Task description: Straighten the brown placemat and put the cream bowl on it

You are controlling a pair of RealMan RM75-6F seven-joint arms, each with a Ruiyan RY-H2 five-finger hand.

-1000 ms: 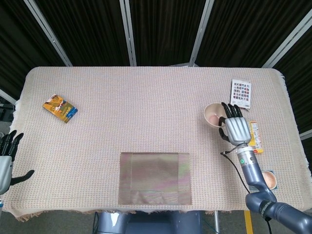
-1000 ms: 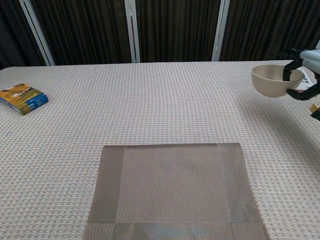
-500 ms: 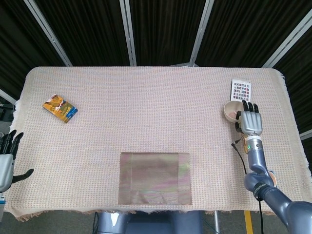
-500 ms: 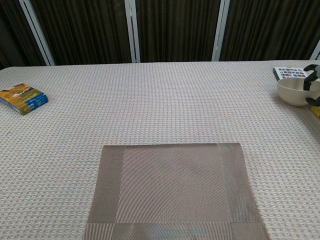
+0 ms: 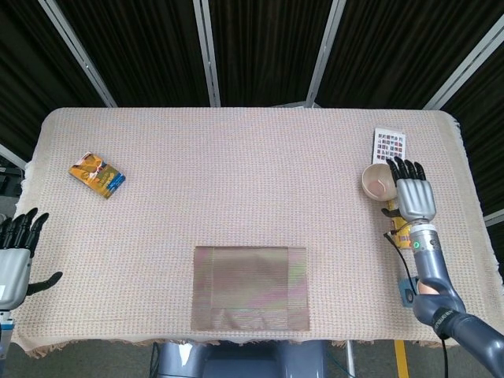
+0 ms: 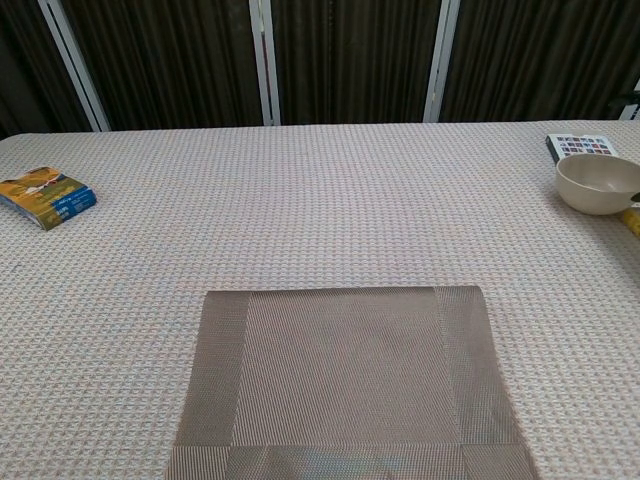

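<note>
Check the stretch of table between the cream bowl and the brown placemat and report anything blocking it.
Nothing visible blocks it. Only bare tablecloth lies between the cream bowl and the brown placemat; the colourful card sits behind the bowl.

— What's the bench (image 5: 236, 181) covered in?
— I see a nubbly, waffle-weave cloth, matt pinkish beige, fringed at the edge. The placemat (image 6: 350, 375) looks finely ribbed and woven, with a faint sheen.
— And the bowl (image 6: 597, 184)?
— Smooth and matt cream. My right hand (image 5: 415, 197) has grey metallic-looking shells. The booklet (image 6: 47, 196) has a glossy printed cover.
</note>
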